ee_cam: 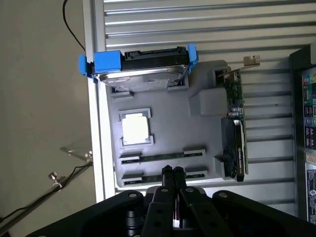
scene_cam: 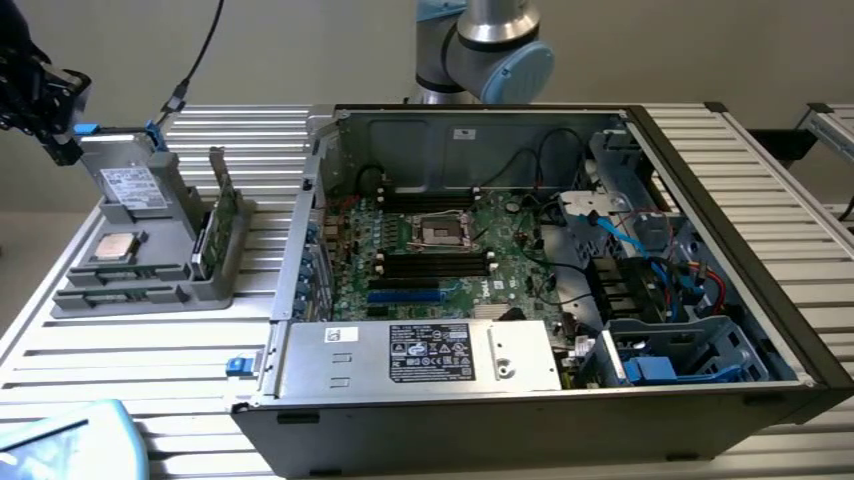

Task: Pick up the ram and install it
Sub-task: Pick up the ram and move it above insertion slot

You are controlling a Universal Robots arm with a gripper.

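While the gripper (ee_cam: 173,171) hangs above the grey tray (ee_cam: 197,129), its fingers are pressed together, and the ram (ee_cam: 162,158) lies in the tray.

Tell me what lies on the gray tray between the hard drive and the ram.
A square processor chip lies there, between the hard drive and the ram, as the wrist view shows.

Matt grey plastic tray (ee_cam: 168,123)
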